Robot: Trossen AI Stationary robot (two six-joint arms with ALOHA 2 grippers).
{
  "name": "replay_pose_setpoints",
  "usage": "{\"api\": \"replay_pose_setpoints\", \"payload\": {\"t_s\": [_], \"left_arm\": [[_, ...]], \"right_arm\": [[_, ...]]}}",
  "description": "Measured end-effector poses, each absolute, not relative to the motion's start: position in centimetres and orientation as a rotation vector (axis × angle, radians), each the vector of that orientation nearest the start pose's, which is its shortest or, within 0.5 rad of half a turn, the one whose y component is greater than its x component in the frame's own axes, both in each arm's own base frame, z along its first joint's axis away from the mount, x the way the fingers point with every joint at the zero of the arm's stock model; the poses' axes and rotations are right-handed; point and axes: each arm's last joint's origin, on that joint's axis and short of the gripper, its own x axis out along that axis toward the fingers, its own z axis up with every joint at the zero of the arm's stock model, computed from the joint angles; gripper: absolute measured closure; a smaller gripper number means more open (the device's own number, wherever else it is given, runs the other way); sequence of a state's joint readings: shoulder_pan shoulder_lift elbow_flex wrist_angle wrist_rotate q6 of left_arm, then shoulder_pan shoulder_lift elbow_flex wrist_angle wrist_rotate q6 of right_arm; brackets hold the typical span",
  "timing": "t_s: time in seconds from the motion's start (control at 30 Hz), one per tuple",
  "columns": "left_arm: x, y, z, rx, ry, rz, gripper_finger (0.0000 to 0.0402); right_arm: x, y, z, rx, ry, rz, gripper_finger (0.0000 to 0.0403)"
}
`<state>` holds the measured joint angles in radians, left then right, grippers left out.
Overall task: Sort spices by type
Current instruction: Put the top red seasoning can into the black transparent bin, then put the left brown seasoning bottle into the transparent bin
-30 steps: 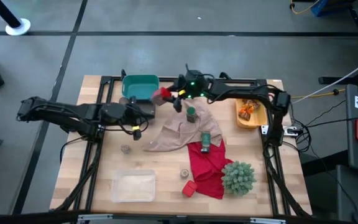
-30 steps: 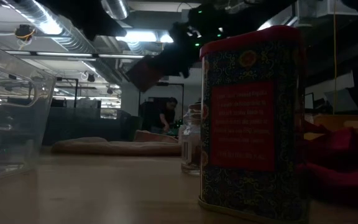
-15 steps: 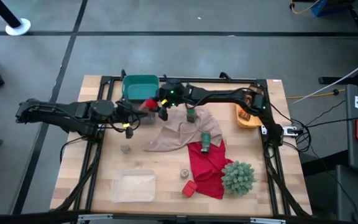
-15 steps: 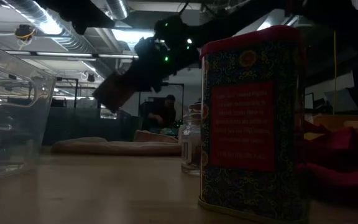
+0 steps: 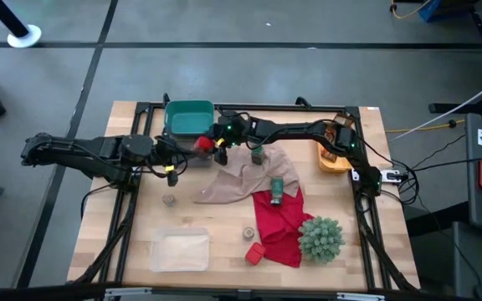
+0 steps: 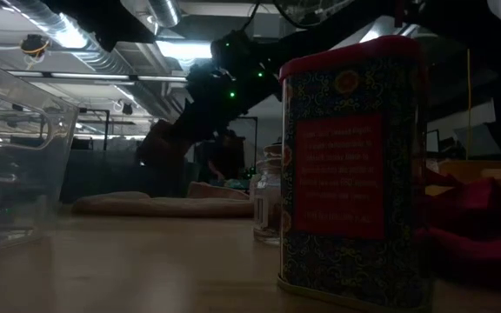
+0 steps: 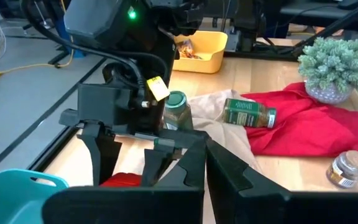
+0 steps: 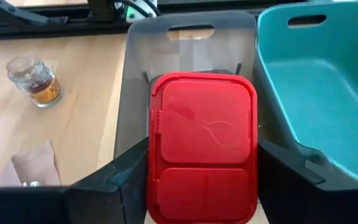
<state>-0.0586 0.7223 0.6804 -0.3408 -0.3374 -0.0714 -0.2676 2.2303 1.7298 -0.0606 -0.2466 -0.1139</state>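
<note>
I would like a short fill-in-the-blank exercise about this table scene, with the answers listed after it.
1. The right gripper holds a ___ tin.
2. The tin hangs over a ___ bin, beside the teal bin.
3. One green jar lies on the ___ cloth.
4. The left gripper is ___.

Answers: red; grey; red; shut

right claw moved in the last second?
Yes. In the high view the right claw, holding a red tin, went left, from right of the teal bin to just below it.
</note>
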Motion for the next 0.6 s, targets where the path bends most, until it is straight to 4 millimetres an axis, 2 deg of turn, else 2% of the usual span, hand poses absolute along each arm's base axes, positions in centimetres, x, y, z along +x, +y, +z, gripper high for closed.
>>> {"api": "replay_pose_setpoints", "payload": {"t_s": [0.33,0.6], "left_arm": [[15.71,0.04,29.05,0.009,0.385,0.289,0.0401],[15.61,0.04,28.77,0.009,0.415,0.291,0.0401]], "right_arm": [[49.09,-12.76,19.7,0.028,0.534,0.0,0.0141],[49.08,-12.82,19.86,0.03,0.538,-0.003,0.0137]]}}
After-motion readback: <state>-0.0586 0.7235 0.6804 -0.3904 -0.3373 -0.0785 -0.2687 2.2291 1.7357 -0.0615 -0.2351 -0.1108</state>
